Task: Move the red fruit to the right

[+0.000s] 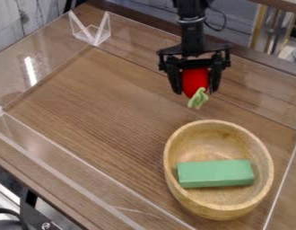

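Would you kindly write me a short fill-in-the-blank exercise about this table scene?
1. The green block lies inside the wooden ____.
2. Between the fingers of the gripper sits a fruit coloured ____.
3. The bowl stands on a ____ table.

Missing words: bowl; red; wooden

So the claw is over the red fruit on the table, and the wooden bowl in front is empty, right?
Not quite. The wooden bowl is not empty: a green rectangular block lies inside it, as the camera view shows. Nor is the red fruit on the table: the claw holds it between its fingers, above the table.
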### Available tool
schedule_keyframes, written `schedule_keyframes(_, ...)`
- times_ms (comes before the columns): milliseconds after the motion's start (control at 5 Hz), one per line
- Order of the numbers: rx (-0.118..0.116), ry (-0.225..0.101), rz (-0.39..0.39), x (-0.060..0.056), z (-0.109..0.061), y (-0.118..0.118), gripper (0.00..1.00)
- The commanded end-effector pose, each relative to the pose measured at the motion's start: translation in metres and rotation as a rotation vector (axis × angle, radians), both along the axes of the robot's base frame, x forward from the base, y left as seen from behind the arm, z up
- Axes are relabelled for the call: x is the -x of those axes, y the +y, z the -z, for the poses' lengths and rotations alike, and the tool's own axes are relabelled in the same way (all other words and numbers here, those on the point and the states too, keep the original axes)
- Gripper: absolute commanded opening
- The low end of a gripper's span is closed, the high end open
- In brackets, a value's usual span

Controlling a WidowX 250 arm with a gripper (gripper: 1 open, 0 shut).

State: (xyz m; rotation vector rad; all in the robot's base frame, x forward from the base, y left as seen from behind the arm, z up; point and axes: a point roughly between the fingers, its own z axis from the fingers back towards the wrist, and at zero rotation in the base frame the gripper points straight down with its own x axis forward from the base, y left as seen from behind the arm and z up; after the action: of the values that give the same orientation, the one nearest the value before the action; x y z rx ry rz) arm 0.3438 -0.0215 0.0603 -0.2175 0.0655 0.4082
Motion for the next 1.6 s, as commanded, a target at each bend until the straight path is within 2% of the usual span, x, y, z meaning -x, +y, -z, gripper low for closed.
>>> schedule_keyframes(0, -0.007, -0.064, 0.046, 0.002, -0.021, 0.003, 1.0)
schedule_keyframes(400, -0.005, -0.055, 0.056, 0.002, -0.018, 0.02, 1.0)
schedule_keyframes(800, -0.01, -0.044, -0.013, -0.008, -0.034, 0.037, 1.0)
schedule_keyframes(1000, -0.015, -0.04, 0.036, -0.01, -0.025, 0.032, 1.0)
schedule_keyframes(1200, -0.002, -0.066, 0.015, -0.024, -0.029, 0.014, 0.0)
schedule_keyframes(1400, 0.008, -0.073, 0.037, -0.032, -0.024, -0.015, 0.0)
